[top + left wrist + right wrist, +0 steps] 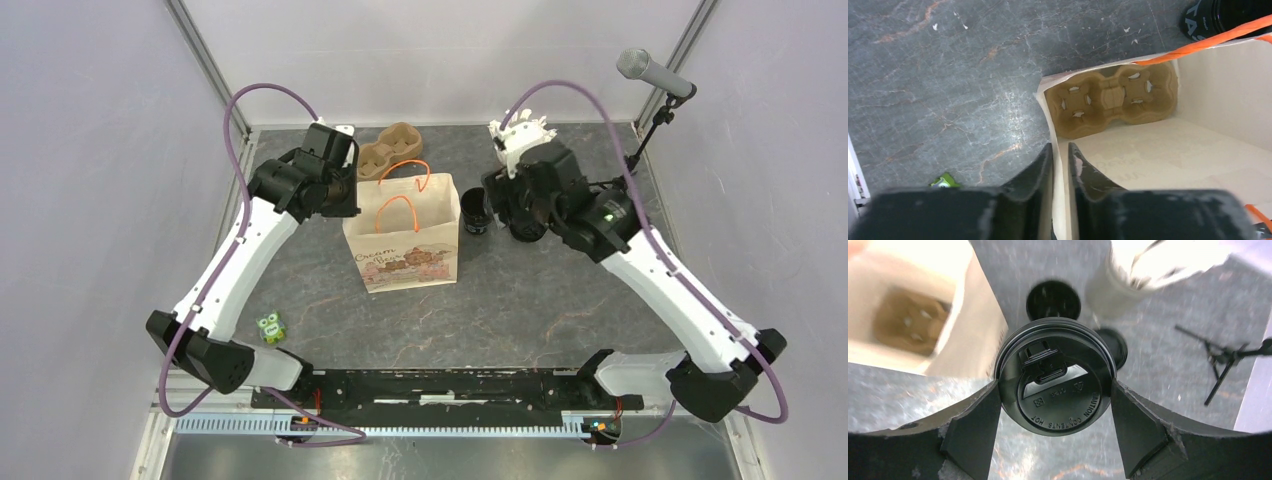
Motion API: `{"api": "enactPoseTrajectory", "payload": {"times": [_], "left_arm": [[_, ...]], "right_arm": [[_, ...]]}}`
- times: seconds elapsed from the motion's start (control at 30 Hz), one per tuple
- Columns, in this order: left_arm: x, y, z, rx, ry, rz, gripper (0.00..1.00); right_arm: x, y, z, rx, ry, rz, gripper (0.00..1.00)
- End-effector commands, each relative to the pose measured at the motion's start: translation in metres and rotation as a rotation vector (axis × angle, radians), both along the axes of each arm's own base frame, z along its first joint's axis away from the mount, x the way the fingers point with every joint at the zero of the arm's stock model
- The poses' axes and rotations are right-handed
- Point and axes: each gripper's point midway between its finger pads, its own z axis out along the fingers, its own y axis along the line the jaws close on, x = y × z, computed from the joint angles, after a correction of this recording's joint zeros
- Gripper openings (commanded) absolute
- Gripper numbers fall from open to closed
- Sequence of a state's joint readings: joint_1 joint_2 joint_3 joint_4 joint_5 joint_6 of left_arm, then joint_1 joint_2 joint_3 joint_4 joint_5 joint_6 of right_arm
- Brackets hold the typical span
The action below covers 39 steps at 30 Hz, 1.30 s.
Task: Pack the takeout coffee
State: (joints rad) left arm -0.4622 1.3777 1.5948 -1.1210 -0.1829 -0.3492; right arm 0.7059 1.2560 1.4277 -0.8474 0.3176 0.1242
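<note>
The takeout coffee (pixel 1058 400) sits btwn the fingers of the R gripper (pixel 1054 390), just right of the paper bag (pixel 402 240). The jaws are set wide, w/ the lid rim met by a pad on each side, so a grip is judged made. The cup is clear of the table (pixel 520 310). The L gripper (pixel 1060 150) is set narrow, w/ the bag's left wall caught btwn its fingers and the mouth held open.

Risks: if the squeeze is overdone, the paper body could be buckled or the lid popped. If it is too light, the cup could be tipped en route and contents spilled. The orange handles (pixel 1218 39) are arched over the mouth, so cup or finger could be snagged on entry. The pinch on the wall looks light; were it lost, the mouth could be closed or the bag toppled. A brown carrier (pixel 1110 97) is seen deep in the bag; a well could be missed and the cup left leaning.

Around: a second black cup (pixel 1053 300), seemingly lidless, is stood just beside the bag on the coffee's side, in the likely path, and could be knocked. A black disc (pixel 1118 342), prob. a loose lid, and a grey cup of white sticks (pixel 1120 280) are near too. A green owl toy (pixel 271 327) and a mic stand (pixel 1220 357) are well apart, so no obstacle is posed.
</note>
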Motion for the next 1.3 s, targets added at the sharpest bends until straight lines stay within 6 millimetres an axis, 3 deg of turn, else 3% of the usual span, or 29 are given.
{"api": "enactPoseTrajectory", "payload": {"times": [0.0, 0.13, 0.27, 0.4, 0.6, 0.83, 1.0, 1.1, 1.27], "left_arm": [[0.011, -0.013, 0.016, -0.033, -0.057, -0.058, 0.16], [0.01, -0.04, 0.019, -0.146, -0.041, -0.141, 0.03], [0.002, -0.068, 0.027, -0.285, -0.011, -0.226, 0.03], [-0.008, -0.081, 0.042, -0.347, -0.009, -0.297, 0.02], [-0.033, -0.102, 0.032, -0.434, 0.065, -0.408, 0.02], [-0.037, -0.099, 0.025, -0.421, 0.085, -0.383, 0.06], [-0.031, -0.097, 0.024, -0.398, 0.069, -0.374, 0.21], [-0.025, -0.081, 0.022, -0.335, 0.051, -0.272, 0.4], [-0.025, -0.062, 0.02, -0.268, 0.054, -0.189, 0.5]], "right_arm": [[0.004, 0.007, 0.076, 0.097, -0.166, 0.061, 0.61], [-0.003, 0.013, 0.112, 0.148, -0.228, 0.133, 0.61], [-0.018, 0.011, 0.138, 0.166, -0.289, 0.209, 0.62], [-0.039, 0.019, 0.153, 0.203, -0.332, 0.348, 0.62], [-0.065, 0.042, 0.119, 0.25, -0.216, 0.517, 0.62], [-0.065, 0.059, 0.098, 0.261, -0.148, 0.569, 0.62], [-0.056, 0.069, 0.085, 0.21, -0.145, 0.602, 0.62], [-0.043, 0.074, 0.077, 0.146, -0.174, 0.622, 0.62], [-0.039, 0.082, 0.044, 0.052, -0.178, 0.722, 0.62]]}}
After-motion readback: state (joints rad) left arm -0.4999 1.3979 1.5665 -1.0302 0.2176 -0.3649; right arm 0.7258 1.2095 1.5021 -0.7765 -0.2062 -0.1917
